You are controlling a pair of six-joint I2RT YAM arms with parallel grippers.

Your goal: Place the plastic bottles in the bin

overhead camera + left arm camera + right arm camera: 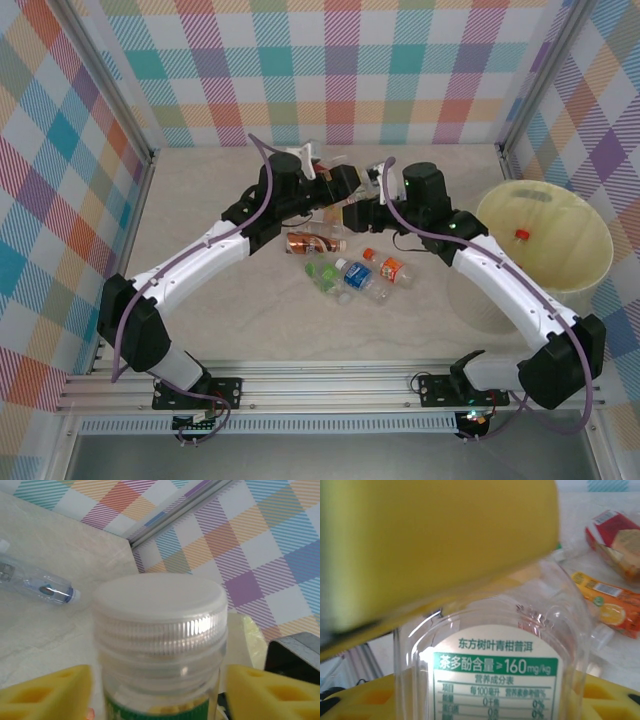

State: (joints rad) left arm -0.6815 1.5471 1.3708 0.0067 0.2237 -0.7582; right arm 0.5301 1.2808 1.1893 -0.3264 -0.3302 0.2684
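The right gripper is pinching the clear body of a green-labelled bottle where the two arms are meeting, toward the far middle of the table and well apart from the bin. The left gripper is standing spread on either side of its white-capped neck, just clear of it. The bottle is looking empty to me, so light, thin-walled and slick, and I'd be holding it gently across the labelled middle, since a hard squeeze could buckle it or pop it loose.

The green-labelled bottle runs off the left wrist view's bottom, and at the right wrist a blurred yellow pad covers its top.
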